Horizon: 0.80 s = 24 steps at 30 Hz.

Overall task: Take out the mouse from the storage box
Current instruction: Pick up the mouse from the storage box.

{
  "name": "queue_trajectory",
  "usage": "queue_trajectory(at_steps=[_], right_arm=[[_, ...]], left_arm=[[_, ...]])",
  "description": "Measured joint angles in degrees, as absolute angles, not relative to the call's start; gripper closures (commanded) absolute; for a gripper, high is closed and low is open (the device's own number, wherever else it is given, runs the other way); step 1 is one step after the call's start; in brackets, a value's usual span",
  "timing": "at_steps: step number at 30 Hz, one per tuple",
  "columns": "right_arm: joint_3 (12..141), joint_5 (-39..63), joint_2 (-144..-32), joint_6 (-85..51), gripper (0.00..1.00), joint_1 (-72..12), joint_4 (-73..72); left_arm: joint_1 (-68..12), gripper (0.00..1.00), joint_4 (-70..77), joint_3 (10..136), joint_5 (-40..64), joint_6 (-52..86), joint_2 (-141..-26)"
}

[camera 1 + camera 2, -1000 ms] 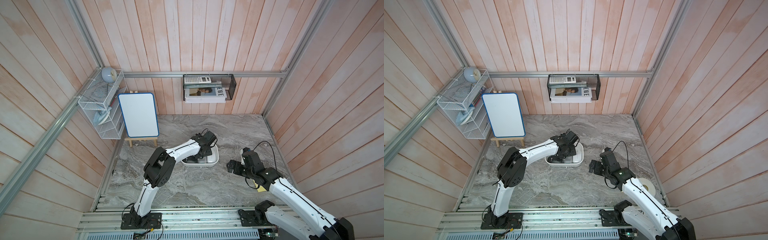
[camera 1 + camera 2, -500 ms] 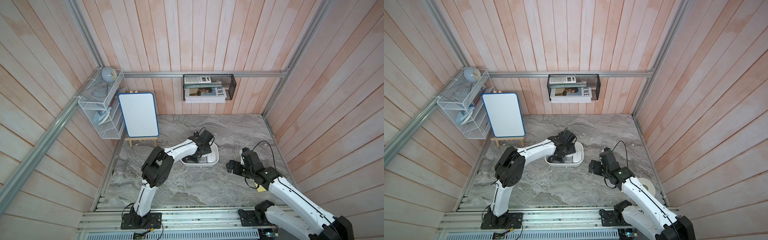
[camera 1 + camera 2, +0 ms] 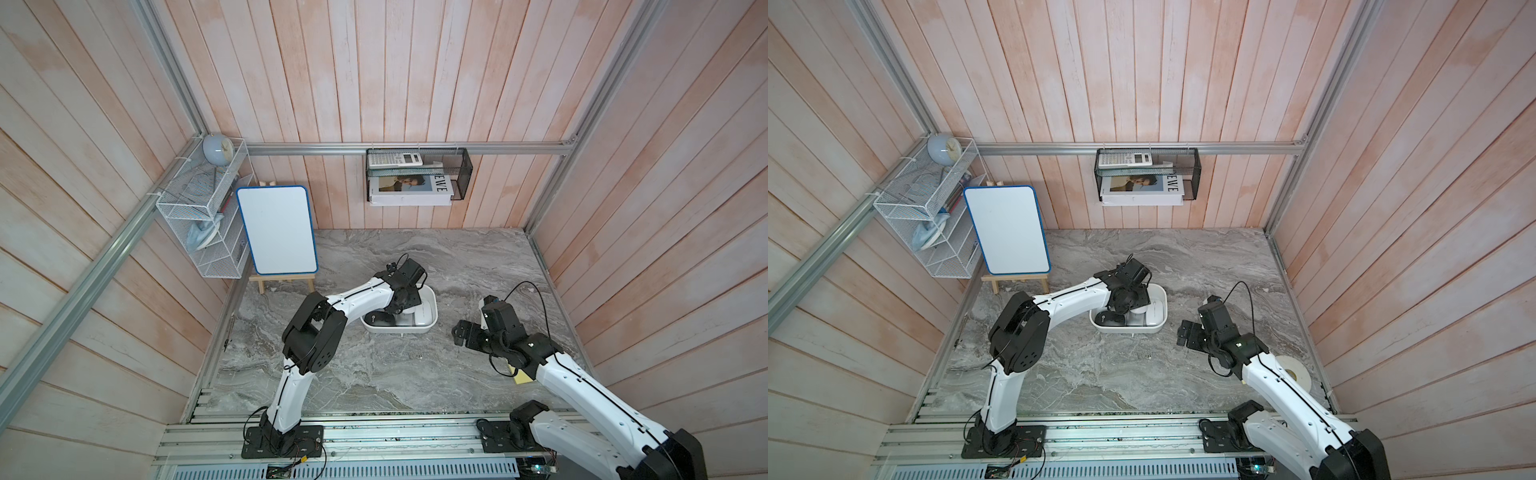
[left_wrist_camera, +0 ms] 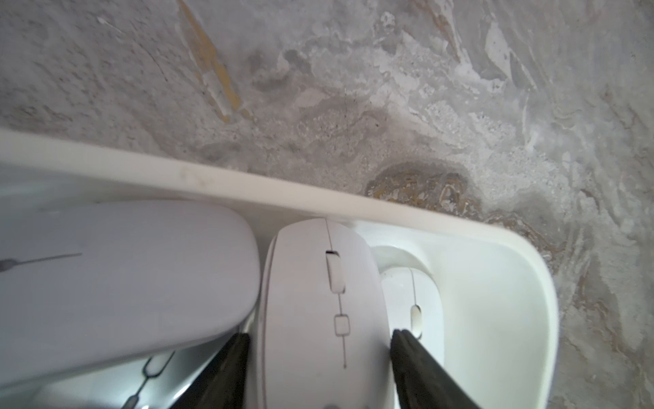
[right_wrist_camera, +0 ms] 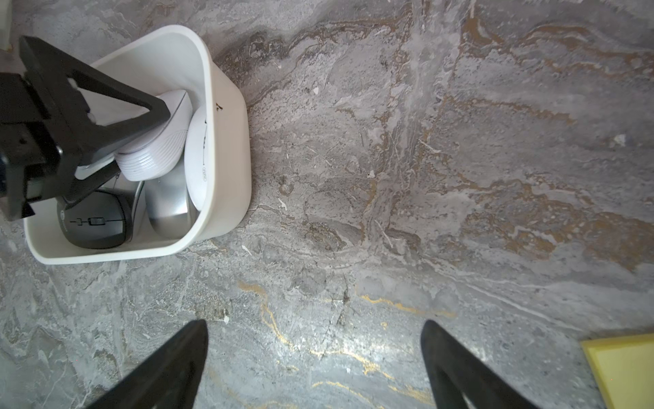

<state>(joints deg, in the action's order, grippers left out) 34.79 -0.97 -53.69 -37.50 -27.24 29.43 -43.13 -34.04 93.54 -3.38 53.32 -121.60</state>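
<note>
Change since the earlier frame: left arm's wrist had swung slightly over the storage box (image 3: pixel 428 328), while the right arm sat where it was.
Left gripper (image 4: pixel 320 357): down inside the box, its two dark fingers (image 4: pixel 407 354) straddling a white mouse (image 4: pixel 323 311) — one finger at each flank, apparently touching, though whether they were truly clamped or only bracketing it could not be told from the wrist view.
Mouse: not yet out; it lay top side up between the fingers, nose toward the box rim (image 4: pixel 247 184), wedged between a larger pale mouse (image 4: pixel 116 279) on one side of the gripper and a smaller white one (image 4: pixel 412 301) on the other.
Other contents: a black mouse (image 5: pixel 95 221) and a silver one (image 5: pixel 166 209) lay lower in the box, beyond the fingers.
Right gripper (image 5: pixel 315 354): jaws wide apart and empty, hovering over bare marble table (image 5: pixel 424 177), the box well off to one side of it.
Doing it well: likely best to close firmly on the mouse's flat flanks, then lift straight up along the fingers' own axis — any sideways drag would probably catch the neighbours or tip the light box.
Risk: smooth curved shell, so a weak pinch might let it squirt out.
</note>
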Motion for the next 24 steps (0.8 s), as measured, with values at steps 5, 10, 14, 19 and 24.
queue_trajectory(at_steps=[5,10,14,19,24], right_arm=[[34.5,-1.0,-53.8,-37.5,0.02,-27.2,28.9],[34.4,-0.9,-53.9,-37.8,0.02,-27.2,28.7],[34.4,-0.8,-53.9,-37.9,0.02,-27.2,28.7],[34.3,-0.8,-53.9,-37.9,0.02,-27.2,28.7],[34.3,-0.8,-53.9,-37.9,0.02,-27.2,28.7]], left_arm=[[-43.5,0.3,-30.0,92.0,-1.5,54.2,-121.4],[-44.2,0.4,-26.2,90.9,0.7,55.7,-121.1],[-44.3,0.43,-24.3,90.3,1.6,56.3,-121.1],[-44.2,0.19,-24.2,90.2,1.5,55.1,-121.1],[-44.4,0.15,-27.8,91.5,1.0,51.3,-120.7]])
